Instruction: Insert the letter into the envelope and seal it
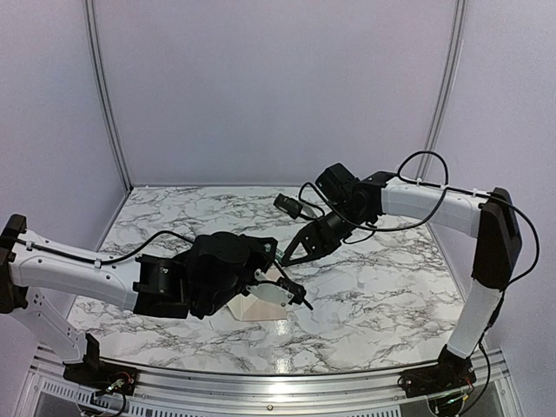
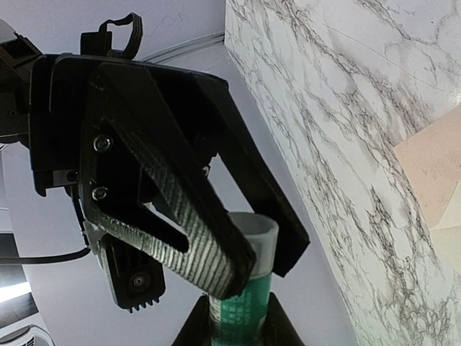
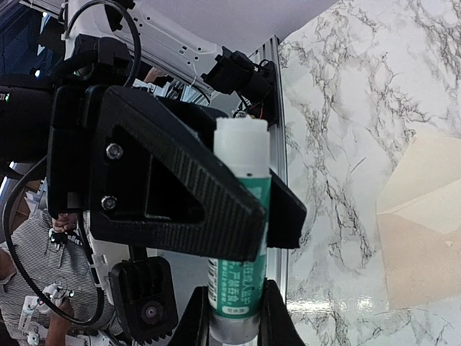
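Observation:
A green glue stick (image 1: 277,261) with pale ends hangs in the air between both grippers. My right gripper is shut on its greyish-white end (image 2: 258,238). My left gripper is shut on its green body (image 3: 238,288), and the white end (image 3: 243,144) sticks out past the fingers. The envelope (image 1: 256,309) lies flat on the table under the left gripper. The right wrist view shows its cream flap (image 3: 432,173) beside a pinkish-tan surface (image 3: 425,267). I cannot tell whether that surface is the letter; no separate letter shows.
The marble table (image 1: 373,287) has white walls behind and at both sides and a metal rail (image 1: 287,382) along the near edge. A black cable (image 1: 417,156) loops above the right arm.

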